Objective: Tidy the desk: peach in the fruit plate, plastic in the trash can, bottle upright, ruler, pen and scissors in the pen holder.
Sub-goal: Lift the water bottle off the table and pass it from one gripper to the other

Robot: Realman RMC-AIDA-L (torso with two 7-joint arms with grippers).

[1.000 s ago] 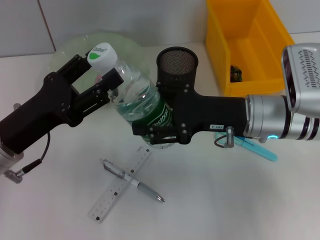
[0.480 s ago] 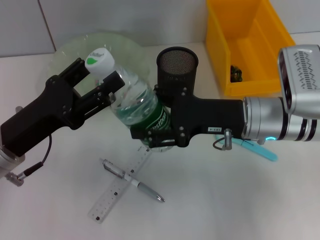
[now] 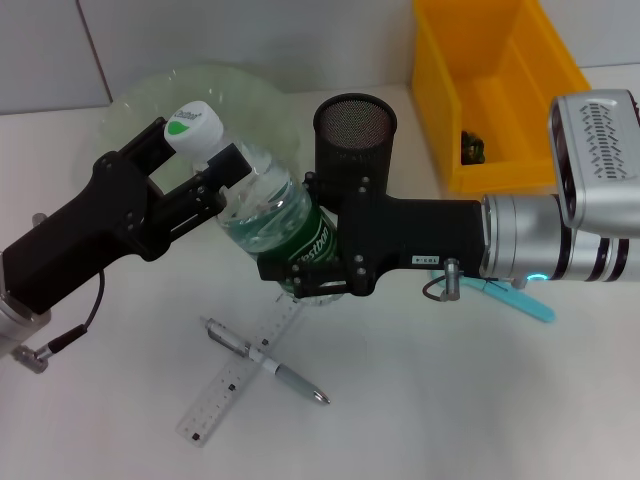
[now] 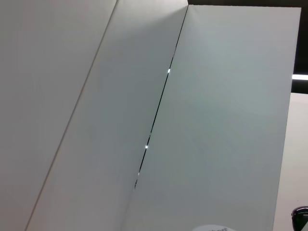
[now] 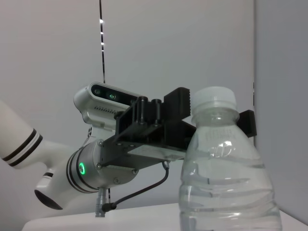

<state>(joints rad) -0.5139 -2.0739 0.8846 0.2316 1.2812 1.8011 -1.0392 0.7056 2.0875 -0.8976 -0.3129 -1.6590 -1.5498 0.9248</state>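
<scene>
My right end effector [image 3: 300, 272] still pinches the bottle [image 3: 262, 205], now tipped slightly toward nine o'clock; left end effector [image 3: 190, 158] apparently spread around its cap [image 3: 194, 124].

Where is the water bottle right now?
In the head view the bottle is mid-desk, just left of the pen holder, with the right gripper on its label and the left gripper at its cap.
</scene>
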